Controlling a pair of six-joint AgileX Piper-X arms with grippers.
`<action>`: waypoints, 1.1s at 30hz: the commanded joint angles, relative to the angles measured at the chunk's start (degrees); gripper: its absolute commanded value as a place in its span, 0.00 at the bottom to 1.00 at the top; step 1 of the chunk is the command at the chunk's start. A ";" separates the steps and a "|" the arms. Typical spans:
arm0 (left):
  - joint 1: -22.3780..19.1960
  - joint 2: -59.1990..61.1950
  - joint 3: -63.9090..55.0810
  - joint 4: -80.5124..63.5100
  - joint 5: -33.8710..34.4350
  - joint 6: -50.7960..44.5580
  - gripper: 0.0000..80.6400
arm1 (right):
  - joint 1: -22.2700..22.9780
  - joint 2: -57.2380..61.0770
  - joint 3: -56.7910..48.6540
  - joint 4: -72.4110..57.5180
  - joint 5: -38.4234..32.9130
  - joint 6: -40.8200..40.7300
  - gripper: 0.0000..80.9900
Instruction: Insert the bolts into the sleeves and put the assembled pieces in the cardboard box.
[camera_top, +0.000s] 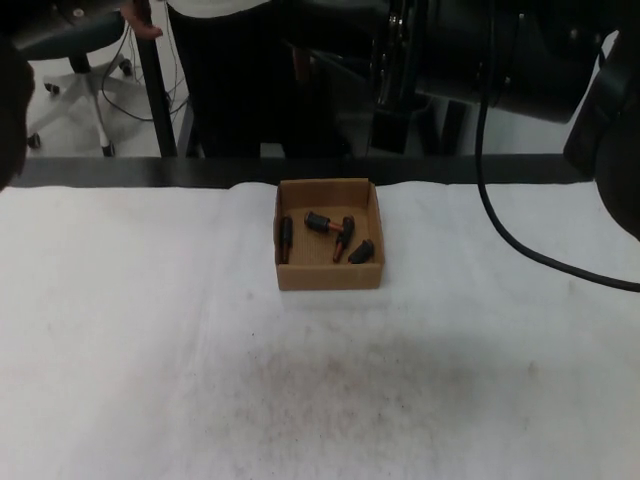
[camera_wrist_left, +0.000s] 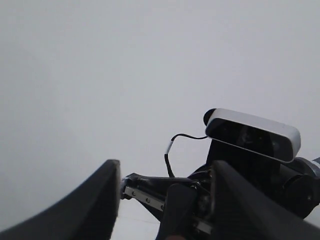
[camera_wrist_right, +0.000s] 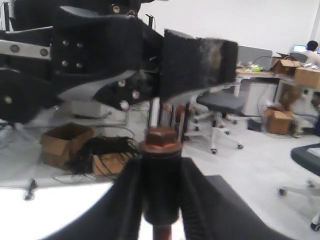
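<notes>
Copper-headed bolt in black cylindrical sleeve (camera_wrist_right: 161, 192) was clenched by right gripper (camera_wrist_right: 161, 167); left gripper (camera_wrist_left: 166, 172) gaped. Placement in brown cardboard box (camera_top: 329, 277), near far edge of worktop (camera_top: 150, 350), remained.

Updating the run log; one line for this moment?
right gripper: shut on sleeved bolt | left gripper: open | cardboard box: four pieces inside

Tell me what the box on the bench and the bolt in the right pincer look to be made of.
The box looks like plain cardboard: matte brown, thin folded walls. The bolt, seated in the black sleeve that the right pincer grips, looks like metal with a coppery or rusty finish, judging by its dull-shining hexagonal head; plating or rust, I cannot tell.
</notes>
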 joint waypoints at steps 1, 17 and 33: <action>-0.08 -0.59 -0.23 -0.03 0.54 -0.31 0.63 | 0.10 -0.68 -0.79 -0.50 -0.31 0.04 0.01; 5.85 -2.62 -0.23 -5.60 -11.09 0.11 0.00 | -2.11 -0.57 -0.79 7.59 16.28 -1.40 0.01; 8.58 -3.84 -0.23 7.82 -9.25 0.10 0.00 | -8.23 22.62 -22.21 37.84 26.48 4.52 0.01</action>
